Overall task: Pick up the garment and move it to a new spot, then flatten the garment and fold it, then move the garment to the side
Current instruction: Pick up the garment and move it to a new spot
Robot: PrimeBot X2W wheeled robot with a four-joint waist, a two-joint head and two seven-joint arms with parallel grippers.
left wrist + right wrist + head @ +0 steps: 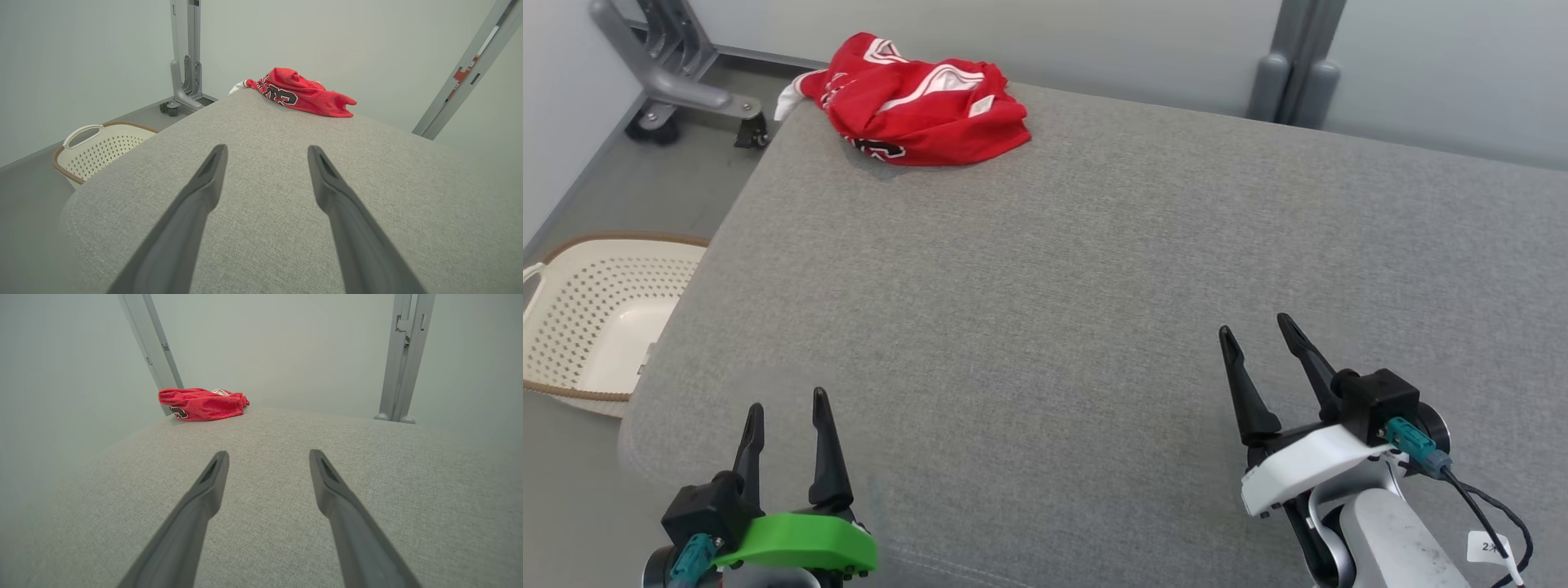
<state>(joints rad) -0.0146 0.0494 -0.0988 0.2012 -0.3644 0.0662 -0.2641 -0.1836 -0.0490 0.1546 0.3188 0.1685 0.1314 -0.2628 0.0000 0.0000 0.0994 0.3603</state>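
Observation:
A red garment [923, 102] with white stripes and dark lettering lies crumpled at the far left corner of the grey padded surface [1094, 269], one white edge hanging over the corner. The left wrist view shows the garment [300, 94] far ahead, and the right wrist view has the garment [202, 403] far ahead, just left of centre. My left gripper [788, 400] is open near the front left edge, nothing between its fingers. Over at the front right my right gripper [1258, 325] is open too, and holds nothing. Both are far from the garment.
A cream perforated basket [600, 314] stands on the floor left of the surface, seen also in the left wrist view as the basket [98, 149]. A grey wheeled stand [678, 77] is at the far left, a grey post [1294, 69] behind the far edge.

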